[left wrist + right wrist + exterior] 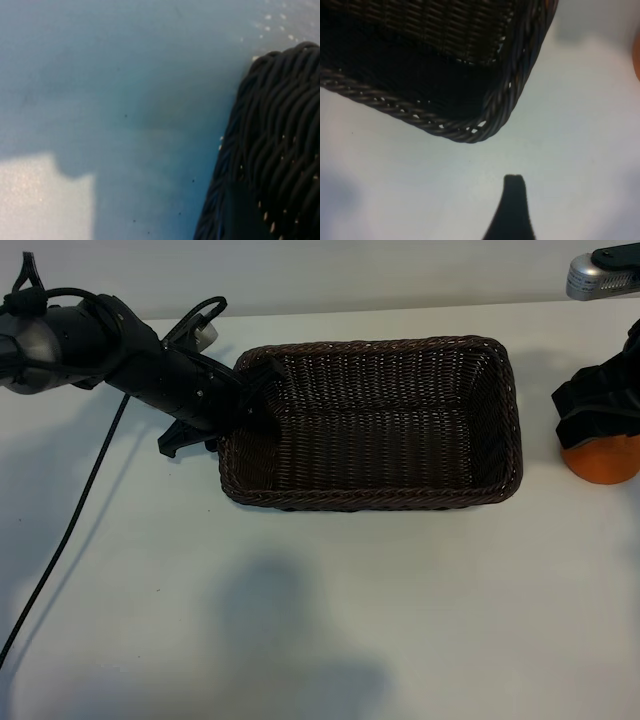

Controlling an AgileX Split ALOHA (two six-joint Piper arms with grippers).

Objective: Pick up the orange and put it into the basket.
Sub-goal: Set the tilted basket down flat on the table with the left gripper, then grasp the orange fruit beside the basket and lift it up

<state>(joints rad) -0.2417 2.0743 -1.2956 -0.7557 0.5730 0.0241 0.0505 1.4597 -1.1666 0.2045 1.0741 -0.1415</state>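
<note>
1. Exterior view: the basket [372,425] sits in the middle of the white table [300,620] with nothing inside it, so the task's goal is not yet met.
2. The orange [603,460] rests on the table at the right edge of this view, well apart from the basket's right rim and partly covered from above by the right gripper [597,405].
3. The right gripper points steeply down over the fruit with its fingers spread wide; whether they touch the orange cannot be told, and it reads as not yet grasped. In the right wrist view one dark fingertip [514,200] hangs over bare table near a basket corner.
4. The left gripper [252,400] is at the basket's left end, about half open, with its fingers at the braided rim; it may be steadying the basket, though actual clamping cannot be confirmed.
5. By this reading, closing on the orange, lifting, carrying and releasing over the basket all remain.
6. No brand, label or writing can be read anywhere.
</note>
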